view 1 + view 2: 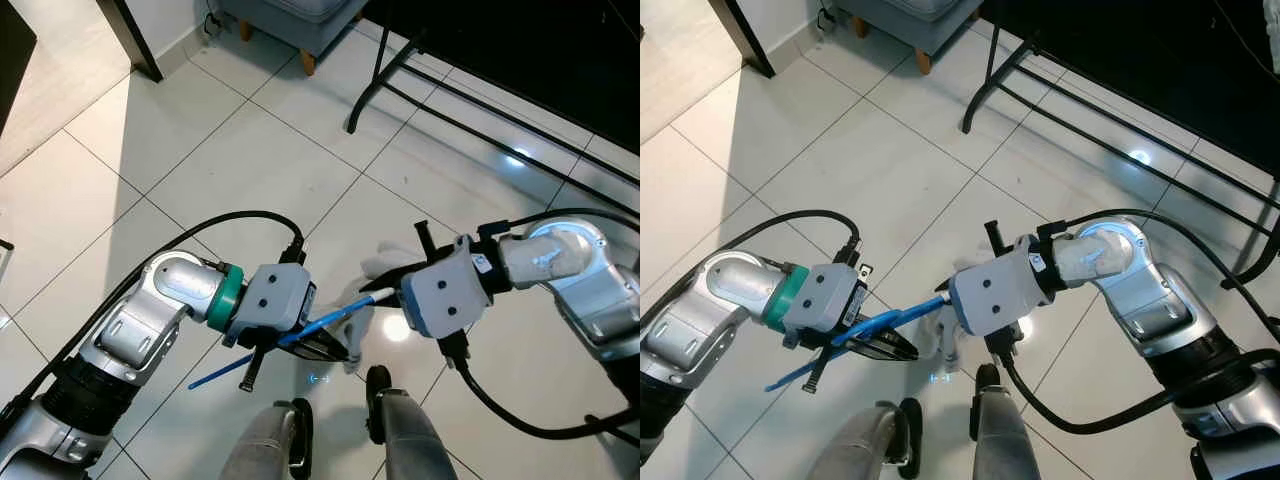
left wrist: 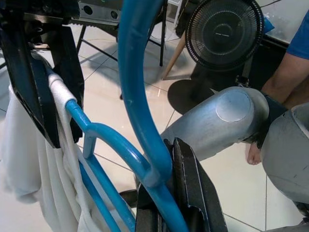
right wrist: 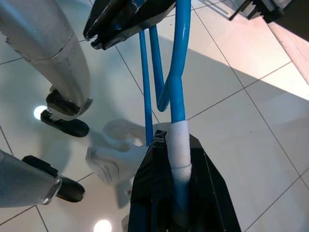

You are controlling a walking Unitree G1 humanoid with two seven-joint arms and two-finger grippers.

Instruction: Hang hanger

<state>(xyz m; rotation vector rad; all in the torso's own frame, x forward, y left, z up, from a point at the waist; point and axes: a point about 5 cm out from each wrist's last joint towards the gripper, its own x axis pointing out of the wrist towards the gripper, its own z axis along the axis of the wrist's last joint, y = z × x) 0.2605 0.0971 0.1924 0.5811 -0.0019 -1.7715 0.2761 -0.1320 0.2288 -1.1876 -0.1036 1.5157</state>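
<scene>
Left gripper (image 1: 325, 345): held low over the white tiled floor (image 1: 250, 170), fingers clamped tight on the blue hanger (image 1: 330, 318) near its curved bar. The hanger runs between both grippers above the robot's own feet (image 1: 378, 385), one blue end projecting down past the left gripper toward the tiles.

Centre: a white cloth (image 1: 385, 262) hangs from the hanger's wrapped end, draped just beside the right gripper.

Right gripper (image 3: 176, 159): fingers closed firmly on the white-taped section of the hanger, facing the left gripper at close range.

Surroundings: a black metal rack frame (image 1: 385, 70) stands ahead and to the right, well apart from the hanger. A grey upholstered seat on wooden legs (image 1: 300, 25) sits at the far wall. The left wrist view shows a black floor fan (image 2: 224, 34) and a person's bare foot (image 2: 253, 152) beside it.
</scene>
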